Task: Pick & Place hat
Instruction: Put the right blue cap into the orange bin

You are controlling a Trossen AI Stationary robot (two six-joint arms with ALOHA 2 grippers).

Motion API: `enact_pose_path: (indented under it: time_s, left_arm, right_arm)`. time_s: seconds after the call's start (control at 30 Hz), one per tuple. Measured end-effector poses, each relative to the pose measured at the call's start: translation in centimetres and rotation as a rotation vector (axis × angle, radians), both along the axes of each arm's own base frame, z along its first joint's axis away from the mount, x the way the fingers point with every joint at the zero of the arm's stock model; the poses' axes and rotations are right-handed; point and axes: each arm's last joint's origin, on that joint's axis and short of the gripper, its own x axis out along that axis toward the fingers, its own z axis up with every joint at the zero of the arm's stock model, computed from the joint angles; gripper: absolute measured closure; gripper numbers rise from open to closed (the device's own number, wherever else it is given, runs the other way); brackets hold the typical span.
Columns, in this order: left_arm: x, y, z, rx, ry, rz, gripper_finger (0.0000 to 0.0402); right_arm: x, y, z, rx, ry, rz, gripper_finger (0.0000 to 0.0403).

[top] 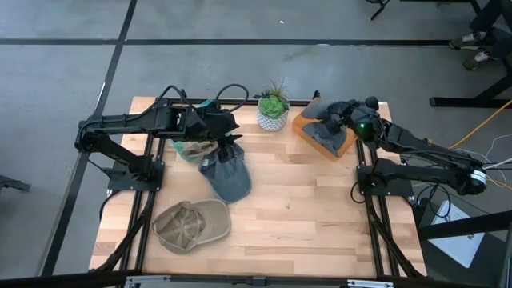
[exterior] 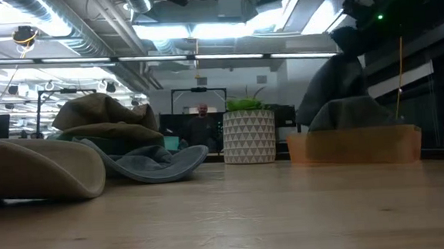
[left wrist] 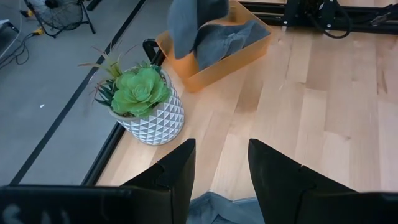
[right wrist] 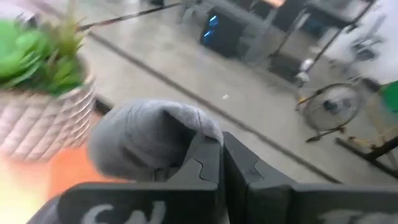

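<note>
A pale wooden counter (top: 304,216) stands on a grey concrete floor crossed by dark lines. Four hats show on it. One grey hat (top: 329,128) is in the orange tray (top: 346,146) at the far right of the counter; the right pincer (top: 334,120) sits directly over it with its two fingers pressed together on a fold of the grey cloth, part of which hangs up from the tray in the left wrist view. A blue-grey hat (top: 227,178) lies near the counter's middle, and the left pincer (top: 230,150) is above its far edge, fingers (left wrist: 177,174) partly apart with nothing gripped between them and the blue cloth well below. Beside that hat, under the left arm, is an olive-and-teal hat (top: 192,149). A tan cap (top: 190,225) lies alone toward the near left corner, apart from the others. One green plant in a white patterned pot (top: 273,110) stands at the far edge between the two arms, just beside the tray.
</note>
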Motion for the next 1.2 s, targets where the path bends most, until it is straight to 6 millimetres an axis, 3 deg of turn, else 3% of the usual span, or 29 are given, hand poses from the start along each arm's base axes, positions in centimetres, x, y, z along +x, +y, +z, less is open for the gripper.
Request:
enact_pose_path:
  time_s: [0.23,0.43,0.73,1.07,1.2]
  left_arm:
    - [0.0,0.0,0.0,0.000,0.000,0.000,0.0258]
    - [0.0,0.0,0.0,0.000,0.000,0.000,0.0258]
    - [0.0,0.0,0.0,-0.002,0.000,0.001,0.0258]
    - [0.0,0.0,0.0,0.000,0.000,0.000,0.0258]
    - [0.0,0.0,0.0,0.002,0.000,0.001,0.0258]
  right_arm:
    - [-1.0,1.8,-1.7,0.171,0.087,0.067,0.0400]
    - [-0.5,2.5,-1.6,0.210,0.067,0.197,0.0400]
    - [-0.1,3.2,-2.5,0.402,-0.031,0.246,0.0391]
    - [0.0,3.5,-4.4,0.678,-0.082,0.084,0.0371]
    - [0.1,3.6,-4.5,0.726,-0.094,0.100,0.0349]
